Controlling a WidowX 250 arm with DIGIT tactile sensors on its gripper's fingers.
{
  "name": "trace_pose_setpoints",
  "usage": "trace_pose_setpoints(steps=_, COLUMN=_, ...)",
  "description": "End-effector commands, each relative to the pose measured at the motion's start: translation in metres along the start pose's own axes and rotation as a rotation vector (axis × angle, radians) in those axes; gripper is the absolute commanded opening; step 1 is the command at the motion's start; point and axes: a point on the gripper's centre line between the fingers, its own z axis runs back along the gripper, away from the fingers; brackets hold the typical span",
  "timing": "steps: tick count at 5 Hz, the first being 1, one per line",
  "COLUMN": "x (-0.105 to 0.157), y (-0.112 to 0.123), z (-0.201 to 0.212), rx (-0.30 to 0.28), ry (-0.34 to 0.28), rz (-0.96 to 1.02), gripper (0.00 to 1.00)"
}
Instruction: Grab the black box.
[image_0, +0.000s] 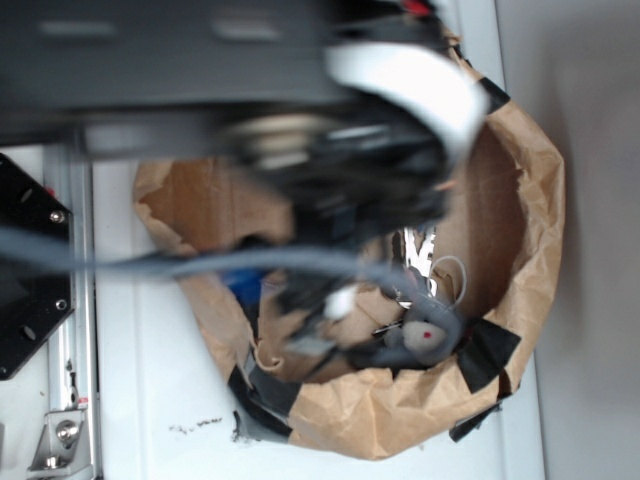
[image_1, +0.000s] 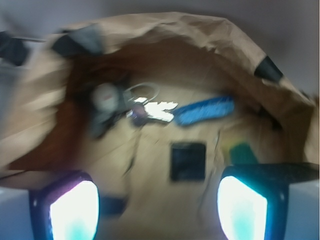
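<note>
The box (image_1: 187, 161) lies flat on the floor of a paper bag (image_1: 165, 35) whose walls are rolled down into a low rim and pinned with tape patches (image_1: 270, 69), presumably so the contents stay corralled yet reachable from above; the bag rests on a white tabletop (image_0: 150, 400). In the wrist view the gripper (image_1: 157, 207) is released, its two fingers (image_1: 70, 207) standing wide apart at the lower corners of the frame; nothing is held between them. The box sits ahead of the gripper, between the lines of the two fingers and slightly toward the right one, apart from both; it is clear of neighbours. Beyond it lie a set of keys (image_1: 152, 110), a blue strip (image_1: 205, 111) and a grey toy (image_1: 105, 102); a green item (image_1: 242, 152) lies just beside the box. In the exterior view the arm (image_0: 350, 170) hangs over the bag and hides the box; both views are blurred.
</note>
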Motion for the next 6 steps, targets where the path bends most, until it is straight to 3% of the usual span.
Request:
trace_pose_setpoints(steps=1, x=-0.006, y=0.026, z=-0.053, rx=0.028, ry=0.001, rz=-0.097, gripper=1.00)
trace_pose_setpoints(steps=3, x=-0.018, y=0.018, z=-0.087, rx=0.041, ry=0.016, rz=-0.154, gripper=1.00)
trace_pose_setpoints(steps=4, x=-0.015, y=0.022, z=-0.095, rx=0.020, ry=-0.007, rz=-0.160, gripper=1.00)
trace_pose_setpoints(steps=5, x=-0.015, y=0.021, z=-0.089, rx=-0.027, ry=-0.008, rz=-0.166, gripper=1.00)
trace_pose_setpoints(steps=6, x=-0.004, y=0.032, z=-0.083, rx=-0.009, ry=-0.026, rz=-0.133, gripper=1.00)
